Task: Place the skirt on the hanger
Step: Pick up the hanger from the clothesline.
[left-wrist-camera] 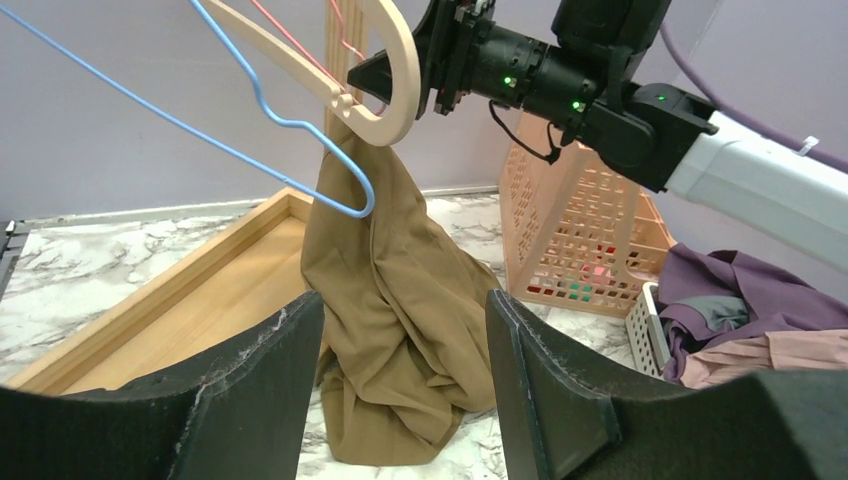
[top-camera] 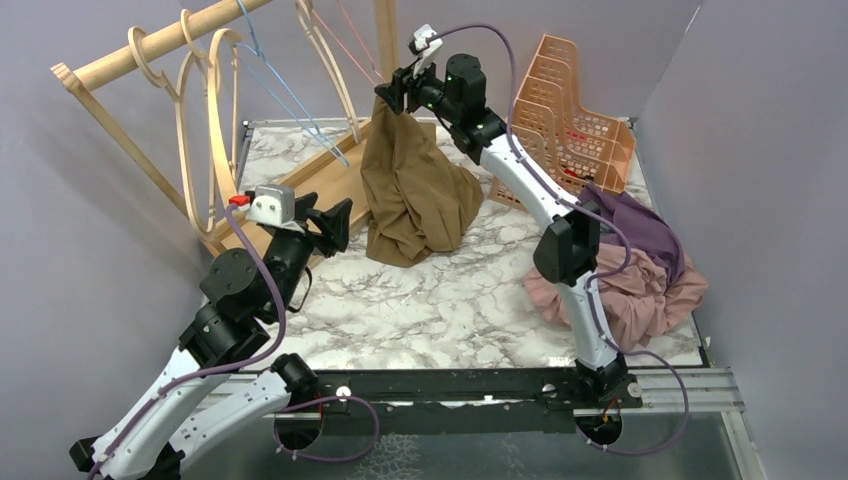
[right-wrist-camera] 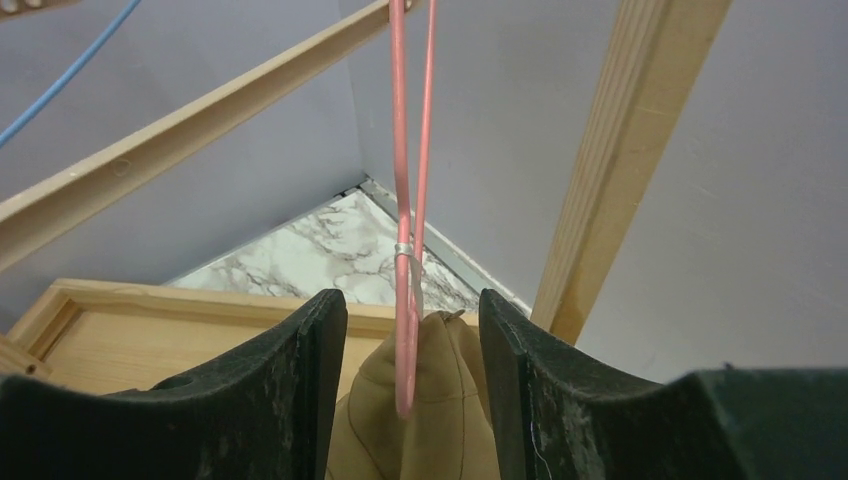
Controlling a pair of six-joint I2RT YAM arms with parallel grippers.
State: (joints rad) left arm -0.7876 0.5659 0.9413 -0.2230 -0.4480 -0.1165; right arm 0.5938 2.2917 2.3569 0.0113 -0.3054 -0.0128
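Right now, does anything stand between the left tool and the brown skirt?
Low down, nothing visible: the left tool faces the skirt openly. Higher up, a blue wire hanger and a wooden hanger hang before the skirt's top.

Bare worktop (top-camera: 450,300) lay open between the two arms, in front of the draped skirt (top-camera: 410,190). Rear left was obstructed by the rack rail (top-camera: 150,50), the wooden hangers (top-camera: 205,130) and the blue wire hanger (top-camera: 290,95). The pink wire hanger (right-wrist-camera: 402,200) hung between the fingers of the right end effector (right-wrist-camera: 412,310), with the rack upright (right-wrist-camera: 620,150) just beside. The orange basket (top-camera: 570,100) and the clothes pile (top-camera: 640,270) blocked the right side.
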